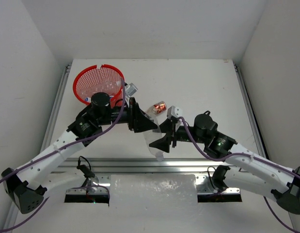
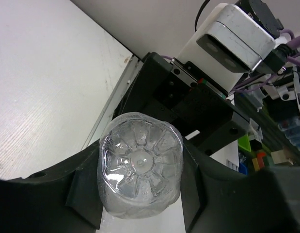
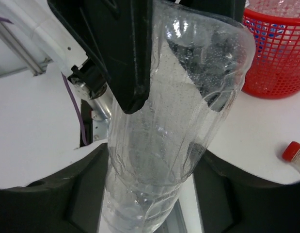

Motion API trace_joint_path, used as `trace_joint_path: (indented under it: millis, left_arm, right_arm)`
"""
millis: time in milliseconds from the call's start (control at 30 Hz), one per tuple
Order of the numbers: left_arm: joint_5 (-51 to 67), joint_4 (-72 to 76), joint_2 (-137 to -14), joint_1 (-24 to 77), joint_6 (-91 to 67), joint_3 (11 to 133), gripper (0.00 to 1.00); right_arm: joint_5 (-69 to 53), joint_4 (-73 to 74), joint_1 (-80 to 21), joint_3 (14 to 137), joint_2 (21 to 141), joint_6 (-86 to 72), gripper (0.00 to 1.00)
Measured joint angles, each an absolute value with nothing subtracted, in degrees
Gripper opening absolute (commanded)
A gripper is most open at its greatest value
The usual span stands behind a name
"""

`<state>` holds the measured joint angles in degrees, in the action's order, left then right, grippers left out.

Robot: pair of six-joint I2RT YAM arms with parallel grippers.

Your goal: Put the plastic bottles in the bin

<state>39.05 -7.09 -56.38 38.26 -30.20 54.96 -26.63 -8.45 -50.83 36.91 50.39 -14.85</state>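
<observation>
A plain clear bottle (image 1: 153,141) hangs above the table's near middle, between both grippers. My left gripper (image 1: 149,125) is shut on its wide base end; in the left wrist view the ribbed base (image 2: 140,167) is squeezed between the black fingers (image 2: 84,194). My right gripper (image 1: 160,141) is opening on the same bottle lower down; in the right wrist view the bottle's body (image 3: 164,145) runs between both fingers (image 3: 86,189). The red mesh bin (image 1: 99,83) stands at the far left with clear bottles (image 1: 111,88) inside. A red-labelled bottle (image 1: 158,107) lies on the table; its red cap (image 3: 292,151) shows.
My left gripper's camera shows beside the bin's right rim. The bin also shows in the right wrist view (image 3: 276,58). Metal rails run along the table's left (image 1: 60,97) and right (image 1: 246,102) edges and across the front (image 1: 140,165).
</observation>
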Motion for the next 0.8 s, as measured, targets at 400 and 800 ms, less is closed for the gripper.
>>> trace_joint_path:
  millis: [400,800]
  left_arm:
    - [-7.8,-39.0,-67.4,28.8,-29.7,88.1,0.00]
    - [-36.4,-48.6,-78.1,17.8,-25.7,104.4,0.00]
  right_arm:
    - [13.0,5.3,-51.1,37.6,43.2,-19.7,0.99]
    - [31.7,19.1,-51.0,37.6,35.7,-24.3,0.99]
